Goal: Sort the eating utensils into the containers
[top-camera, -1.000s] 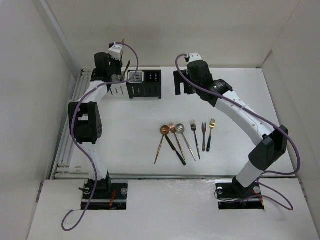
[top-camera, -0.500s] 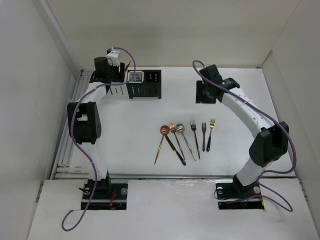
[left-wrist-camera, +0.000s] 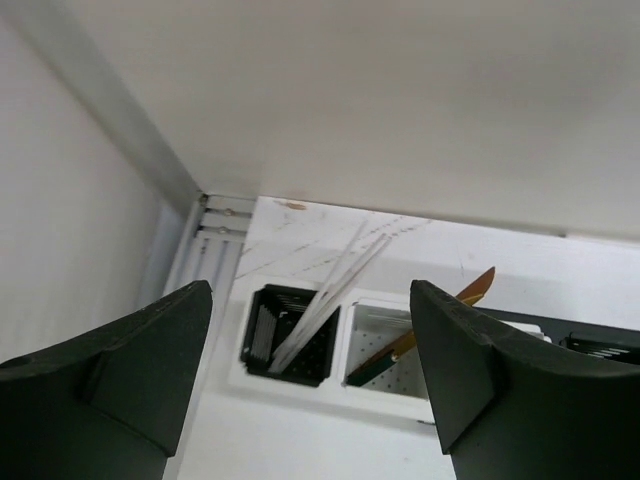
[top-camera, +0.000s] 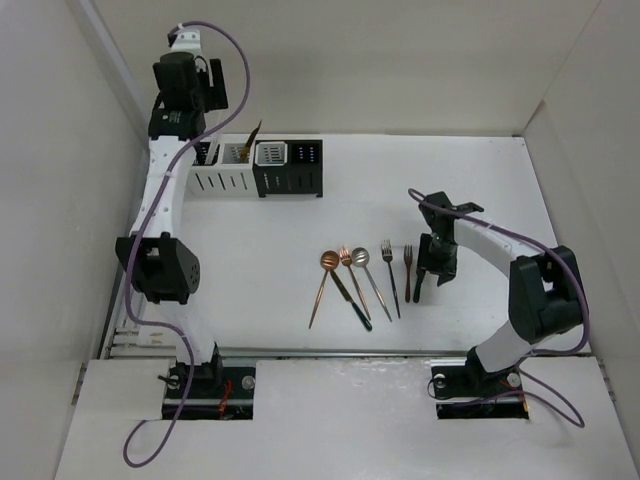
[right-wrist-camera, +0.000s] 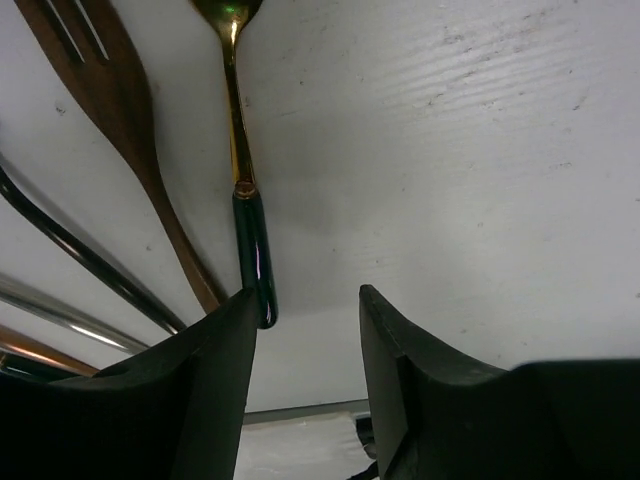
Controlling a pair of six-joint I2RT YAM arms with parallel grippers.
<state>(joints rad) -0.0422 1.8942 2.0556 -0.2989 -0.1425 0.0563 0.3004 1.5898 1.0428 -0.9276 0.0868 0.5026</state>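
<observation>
The left gripper (left-wrist-camera: 310,290) has lifted clear of the white caddy (left-wrist-camera: 385,375), jaws wide and empty, leaving a gold-tipped utensil (left-wrist-camera: 478,288) leaning inside: one more sorted. The right gripper (right-wrist-camera: 308,300) has dropped, jaws half-open and gripping nothing, over the gold fork (right-wrist-camera: 248,240), which lies on the table (top-camera: 260,250) near-to-far, tines away, dark handle toward the robot

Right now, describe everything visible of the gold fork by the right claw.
The gold fork lies flat on the white table: slim shiny gold neck, glossy dark green handle, tines cut off in the wrist view. A copper fork lies close beside it. Its handle end is by one finger of the right claw, just inside the gap; contact unclear.
</observation>
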